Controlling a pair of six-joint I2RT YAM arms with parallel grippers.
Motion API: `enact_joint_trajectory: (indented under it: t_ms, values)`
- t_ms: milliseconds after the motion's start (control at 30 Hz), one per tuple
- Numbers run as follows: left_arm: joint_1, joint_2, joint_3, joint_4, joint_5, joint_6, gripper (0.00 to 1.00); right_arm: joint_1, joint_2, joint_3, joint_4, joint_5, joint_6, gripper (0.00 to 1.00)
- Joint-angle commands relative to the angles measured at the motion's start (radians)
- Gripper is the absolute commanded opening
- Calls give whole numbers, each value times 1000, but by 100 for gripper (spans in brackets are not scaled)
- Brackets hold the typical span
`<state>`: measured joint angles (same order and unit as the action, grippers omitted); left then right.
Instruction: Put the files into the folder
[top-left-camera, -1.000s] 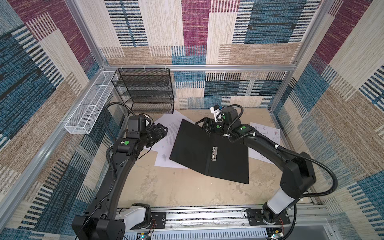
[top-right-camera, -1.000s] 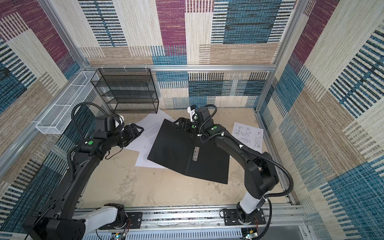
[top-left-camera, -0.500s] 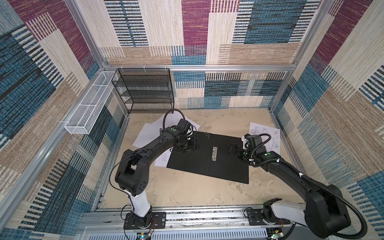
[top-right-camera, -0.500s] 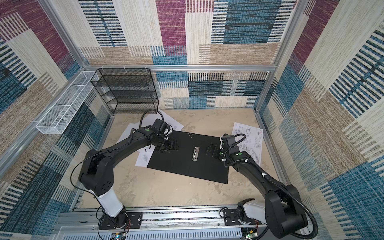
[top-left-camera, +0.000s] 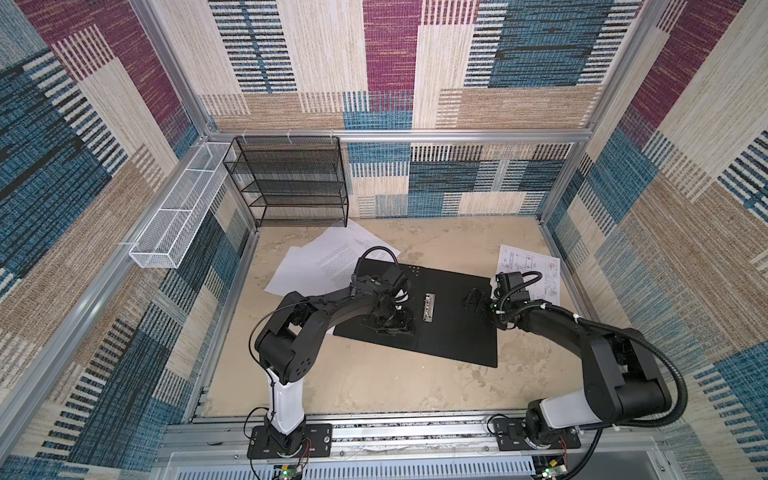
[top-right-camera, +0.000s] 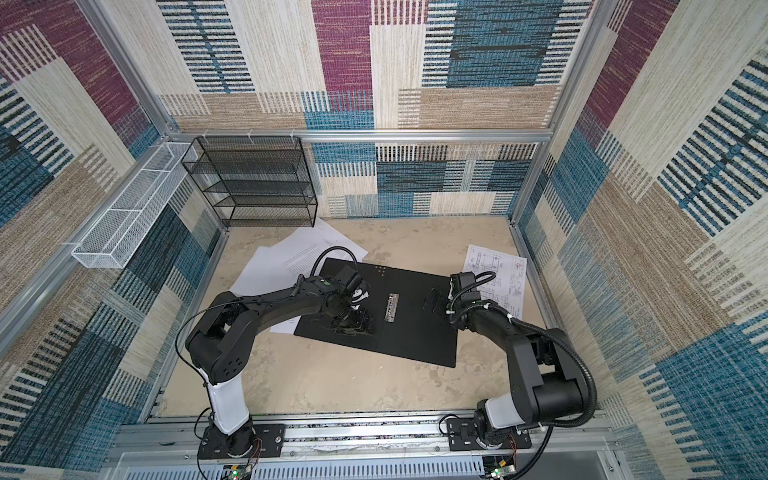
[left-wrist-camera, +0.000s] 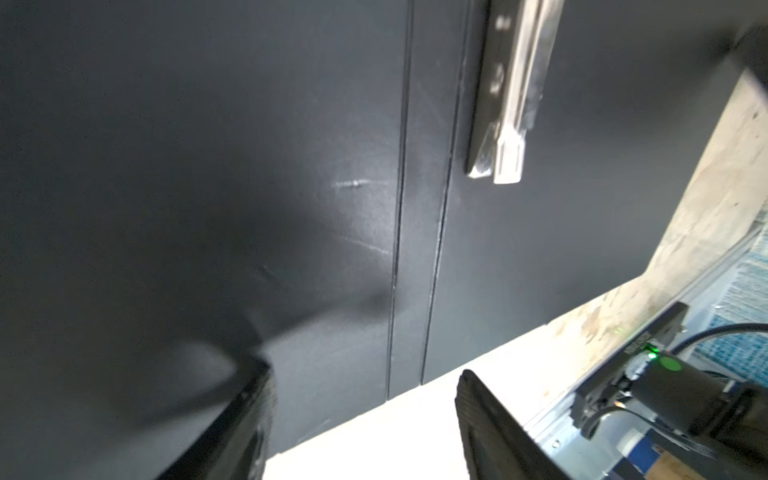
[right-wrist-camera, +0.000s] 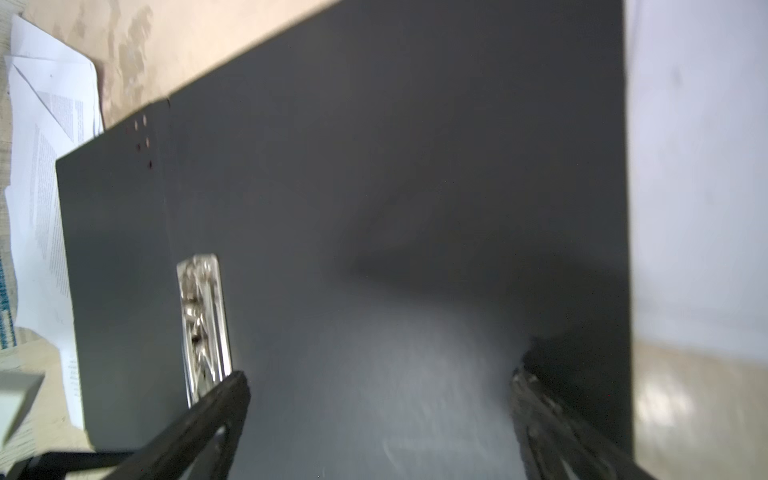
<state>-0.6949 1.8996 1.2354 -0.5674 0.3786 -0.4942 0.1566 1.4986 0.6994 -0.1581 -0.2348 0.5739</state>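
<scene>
Both empty: left hand (top-left-camera: 391, 325) part-open, right hand (top-left-camera: 473, 298) wide, over the open folder (top-left-camera: 453, 336); descending contact may skid it, creasing files (top-left-camera: 316, 266) trapped beneath

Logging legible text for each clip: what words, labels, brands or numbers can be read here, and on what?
Nothing can be read for certain.
Printed sheets: text blocks, too small to read.
Drawing sheet: labels too small to read.
Black bar by the green light: white lettering, blurred.
Folder: no mark shows on its open black inside.
</scene>
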Motion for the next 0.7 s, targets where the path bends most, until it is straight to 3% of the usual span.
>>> enact_joint_trajectory:
  t_ms: [0,267,367,467,567,667]
  values:
    - [-30,25,-41,-7,13,2,70,-8,78,30,48,0,-11,100]
    - [-127,113,17,59,70,-75,69,-32,243,159,89,-14,-13,100]
    - [-93,83,26,45,37,-107,69,-32,234,177,78,-24,-8,100]
    - [-39,-28,1,93,62,-133,69,-12,132,160,59,9,-23,100]
    - [23,-79,46,102,131,-143,69,52,28,165,-1,51,-54,89]
    - [78,-35,128,91,155,-152,66,147,0,204,-84,91,-67,77]
